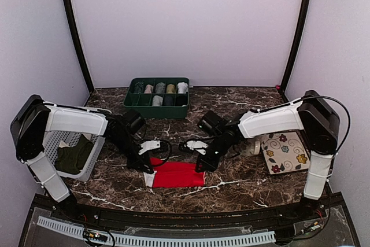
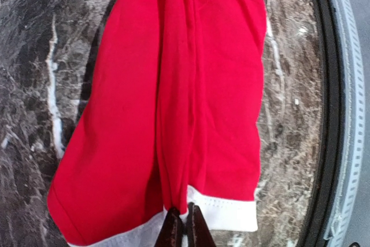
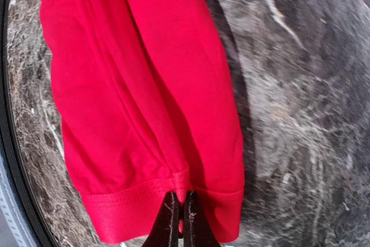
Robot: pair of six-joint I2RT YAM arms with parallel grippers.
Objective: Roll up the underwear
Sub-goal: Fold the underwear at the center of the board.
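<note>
The left fingers [image 2: 172, 234] and right fingers [image 3: 167, 227] each pinch shut on opposite ends of the red underwear [image 1: 176, 174], lower centre. I'd hold it taut and move both together.

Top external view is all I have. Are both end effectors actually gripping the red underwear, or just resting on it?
Observer: Gripping. The left wrist view shows the left end effector shut on the underwear at its white trim.
Operator: And the right one?
Observer: The right end effector is shut on the red stitched hem at the opposite end.
Operator: Is the fabric lying flat?
Observer: No, a raised fold runs up the cloth from each grip.
</note>
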